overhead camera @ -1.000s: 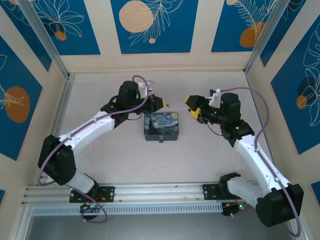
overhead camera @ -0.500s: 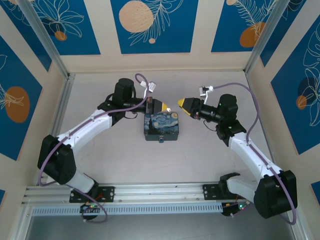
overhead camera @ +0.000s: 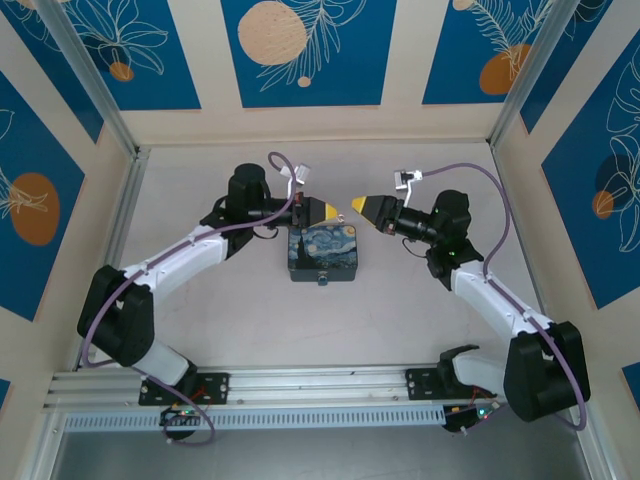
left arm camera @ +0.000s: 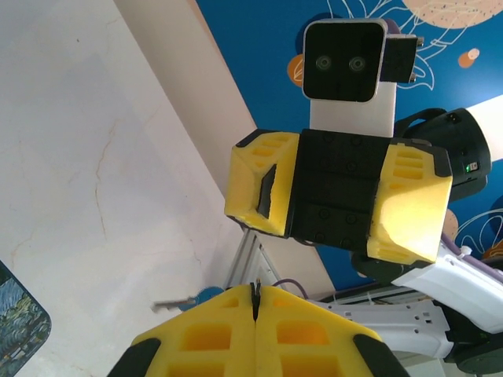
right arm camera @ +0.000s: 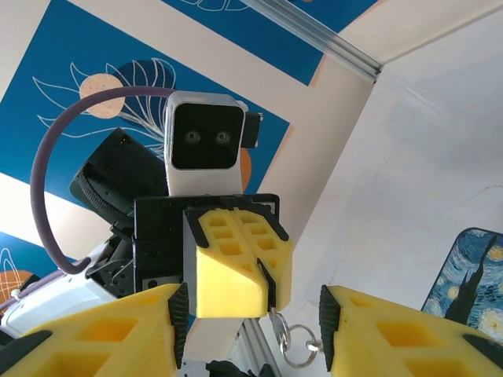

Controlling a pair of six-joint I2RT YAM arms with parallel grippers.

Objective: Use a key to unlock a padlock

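Note:
My left gripper [overhead camera: 322,211] hovers over the far edge of the Starry-Night tin [overhead camera: 322,252], shut on a small silvery key [right arm camera: 277,326]. The key's head sticks out of the fingertips and a thin key ring [right arm camera: 299,345] dangles from it. My right gripper [overhead camera: 366,205] faces it tip to tip, a small gap away. Its jaws stand open, and the left fingertips and the key sit in front of its yellow fingers [right arm camera: 393,338], not yet between them. A tiny teal speck at the tin's near edge looks like the padlock [overhead camera: 323,281]. Beside the left gripper [left arm camera: 254,292] hangs a blurred grey blade with a blue end [left arm camera: 182,300].
The tin lies mid-table between the two arms. Aluminium posts [overhead camera: 525,75] and blue-and-cream patterned walls [overhead camera: 305,50] close the table at the back and both sides. A rail [overhead camera: 300,385] runs along the near edge by the arm bases.
The two grippers have swung toward each other above the tin. The right gripper now points at the left one, and its jaws have narrowed. The left stays shut.

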